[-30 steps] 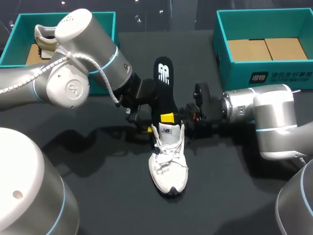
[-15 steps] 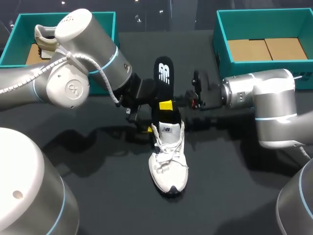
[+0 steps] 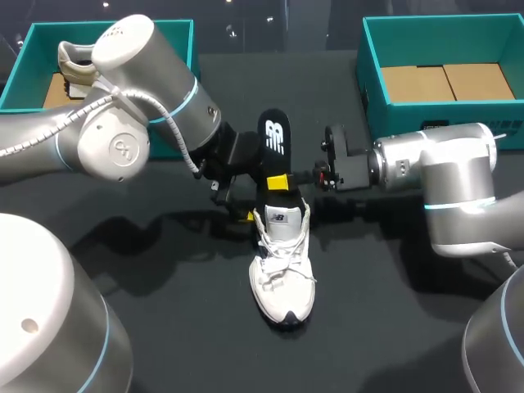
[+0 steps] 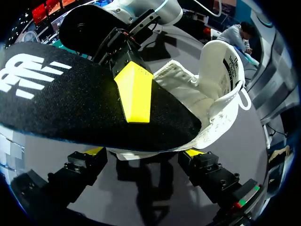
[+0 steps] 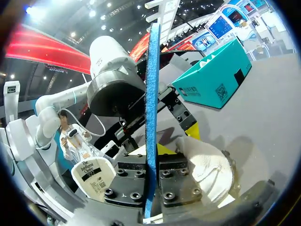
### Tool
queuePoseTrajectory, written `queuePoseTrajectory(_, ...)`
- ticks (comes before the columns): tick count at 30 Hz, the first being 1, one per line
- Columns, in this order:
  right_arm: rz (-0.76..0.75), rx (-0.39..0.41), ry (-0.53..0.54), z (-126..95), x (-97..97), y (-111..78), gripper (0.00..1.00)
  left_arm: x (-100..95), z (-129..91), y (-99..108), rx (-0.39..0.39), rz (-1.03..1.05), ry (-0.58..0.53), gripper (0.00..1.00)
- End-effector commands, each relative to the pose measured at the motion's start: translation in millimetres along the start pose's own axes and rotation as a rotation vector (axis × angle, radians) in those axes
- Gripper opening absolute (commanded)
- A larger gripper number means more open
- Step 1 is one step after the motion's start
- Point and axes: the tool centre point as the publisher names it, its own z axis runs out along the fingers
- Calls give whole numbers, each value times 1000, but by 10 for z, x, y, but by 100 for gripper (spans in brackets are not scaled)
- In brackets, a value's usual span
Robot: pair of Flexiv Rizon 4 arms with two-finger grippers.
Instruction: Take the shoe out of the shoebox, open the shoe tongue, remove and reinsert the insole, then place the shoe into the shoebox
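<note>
Right fingers (image 3: 278, 180) grip the black foam insole (image 3: 274, 141), near end at the white lace-up sneaker (image 3: 282, 274) opening. Left fingers (image 4: 94, 151) clamp its heel.

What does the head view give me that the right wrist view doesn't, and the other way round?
Head view only: the white shoe from toe to tongue on the table, the insole's black printed face, the right shoebox with its bare cardboard floor, and a second shoe in the left shoebox.
Right wrist view only: the insole edge-on, its rim blue, clamped in the right pincer.
Both: the insole, the white shoe, the left arm and the left shoebox.
</note>
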Motion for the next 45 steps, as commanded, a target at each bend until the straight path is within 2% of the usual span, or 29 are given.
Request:
queuePoseTrajectory(1, 18, -3, -16, 2, 30, -199, 0, -1, 12, 1, 1, 1, 0, 100)
queuePoseTrajectory(8, 41, 3, -12, 3, 62, -364, 0, -1, 12, 1, 1, 1, 0, 100)
queuePoseTrajectory(12, 29, -1, -1, 10, 81, -354, 0, -1, 12, 1, 1, 1, 0, 100)
queuePoseTrajectory(14, 7, -8, 1, -1, 100, -277, 29, -1, 12, 1, 1, 1, 0, 100)
queuePoseTrajectory(17, -29, -7, 1, -11, 132, -169, 33, -1, 12, 1, 1, 1, 0, 100)
queuePoseTrajectory(25, -96, 6, -14, -54, 178, 59, 29, -1, 12, 1, 1, 1, 0, 100)
queuePoseTrajectory(31, -115, 10, -20, -55, 131, 203, 27, -1, 12, 1, 1, 1, 0, 100)
queuePoseTrajectory(34, -116, 5, -19, -32, 102, 239, 18, -1, 12, 1, 1, 1, 0, 100)
queuePoseTrajectory(35, -115, 5, -18, -23, 93, 240, 4, -1, 12, 1, 1, 1, 0, 100)
queuePoseTrajectory(36, -111, 5, -17, -13, 82, 236, 0, -1, 12, 1, 1, 1, 0, 100)
queuePoseTrajectory(41, -69, 16, -14, 36, 42, 99, 0, -1, 12, 1, 1, 1, 0, 100)
queuePoseTrajectory(45, -19, 26, -14, 56, 56, -112, 0, -1, 12, 1, 1, 1, 0, 100)
